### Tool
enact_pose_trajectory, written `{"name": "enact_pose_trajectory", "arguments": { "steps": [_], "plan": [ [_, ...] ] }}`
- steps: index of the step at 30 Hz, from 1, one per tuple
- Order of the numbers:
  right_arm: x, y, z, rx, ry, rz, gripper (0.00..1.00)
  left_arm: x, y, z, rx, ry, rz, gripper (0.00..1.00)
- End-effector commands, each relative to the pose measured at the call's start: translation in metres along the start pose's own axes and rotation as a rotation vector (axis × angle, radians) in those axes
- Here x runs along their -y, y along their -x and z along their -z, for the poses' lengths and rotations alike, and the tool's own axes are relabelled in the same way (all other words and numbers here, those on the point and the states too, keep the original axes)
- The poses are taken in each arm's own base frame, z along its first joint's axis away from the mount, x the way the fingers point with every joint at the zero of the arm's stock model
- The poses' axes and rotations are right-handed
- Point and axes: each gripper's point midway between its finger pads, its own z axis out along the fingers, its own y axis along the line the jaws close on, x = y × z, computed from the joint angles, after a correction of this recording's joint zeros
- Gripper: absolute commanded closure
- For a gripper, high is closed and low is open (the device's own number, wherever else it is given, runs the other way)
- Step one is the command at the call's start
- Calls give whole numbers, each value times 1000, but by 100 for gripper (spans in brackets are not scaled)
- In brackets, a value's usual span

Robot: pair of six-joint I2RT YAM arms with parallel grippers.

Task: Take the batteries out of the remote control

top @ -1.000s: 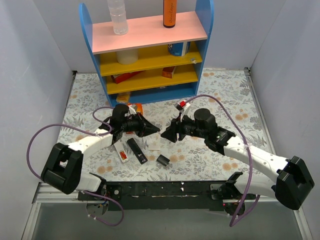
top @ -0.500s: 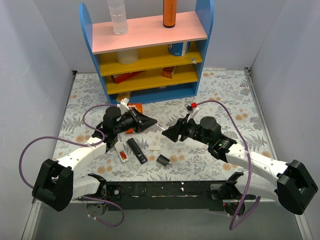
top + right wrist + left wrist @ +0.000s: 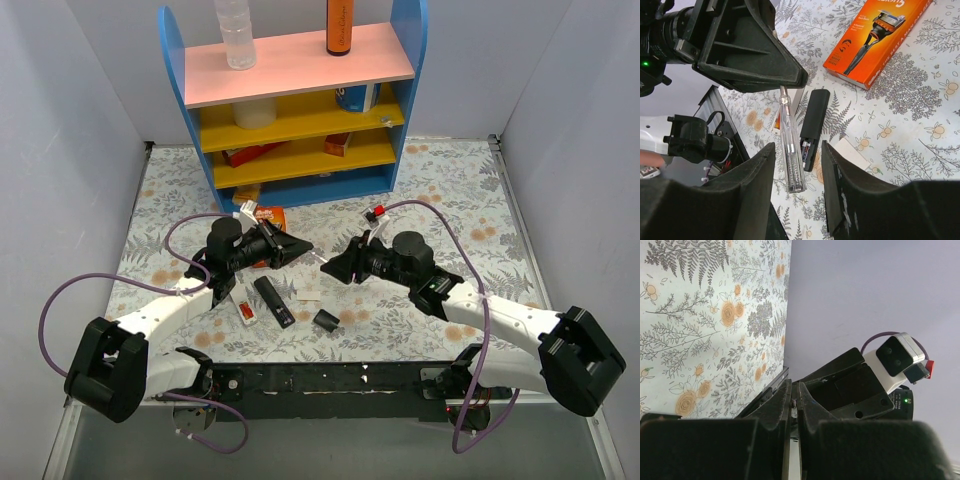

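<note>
Nearest the bases, the loose battery cover (image 3: 325, 320) is seen on the table (image 3: 450, 190), with the remote control (image 3: 813, 122) just beyond it, its compartment uncovered. One of the batteries (image 3: 804, 148) is seen seated at one end of the remote; the second cannot be made out. The right gripper (image 3: 796, 150) is spread above it, empty. The left gripper (image 3: 794, 392) is clenched on a thin see-through tool, clear of the remote. Unpinned, the remote could be shoved aside rather than emptied — and the close-set gripper tips could be knocked together. The seated battery is shown best by the right wrist view, the cover only from above.
</note>
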Motion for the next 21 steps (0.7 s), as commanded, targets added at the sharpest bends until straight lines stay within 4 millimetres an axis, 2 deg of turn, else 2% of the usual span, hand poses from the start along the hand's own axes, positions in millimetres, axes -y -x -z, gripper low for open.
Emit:
{"name": "enact_pose_trajectory", "arguments": {
  "steps": [1, 5, 8, 10, 11, 12, 13, 14, 15, 16, 17, 18, 19, 20, 21],
  "plan": [
    [-23, 27, -5, 67, 73, 31, 54, 21, 4, 5, 17, -41, 260, 100],
    [-25, 31, -5, 81, 83, 34, 67, 17, 3, 6, 20, -36, 263, 100],
    [-30, 33, -4, 91, 106, 45, 98, 17, 2, 6, 19, -40, 263, 100],
    [-31, 33, -3, 89, 113, 61, 99, 15, 0, 6, 6, -38, 250, 100],
    [-30, 34, -2, 88, 106, 88, 99, 14, -1, 7, 5, -30, 227, 89],
    [-27, 32, -2, 76, 92, 100, 99, 8, 1, 6, 17, 14, 235, 56],
    [-20, 31, 0, 55, 40, 113, 99, 7, 3, 7, 27, 29, 220, 44],
    [-12, 28, 1, 35, 5, 159, 99, 7, 4, 9, 39, 44, 167, 37],
    [-10, 30, 3, 28, -16, 187, 99, -6, 5, 10, 53, 111, 173, 30],
    [-10, 37, 5, 33, -32, 214, 99, 3, 11, 11, 72, 116, 140, 19],
    [-3, 28, 9, -25, -65, 223, 99, 4, 14, 13, 83, 131, 114, 13],
    [-1, 27, 10, -43, -74, 270, 99, -10, 13, 17, 76, 209, 79, 10],
    [2, 24, 12, -71, -90, 281, 99, 1, 22, 19, 103, 214, 39, 5],
    [2, 22, 16, -114, -104, 284, 99, 2, 26, 21, 112, 239, 13, 4],
    [4, 21, 17, -142, -114, 305, 99, -12, 26, 25, 98, 314, -29, 3]
  ]
}}
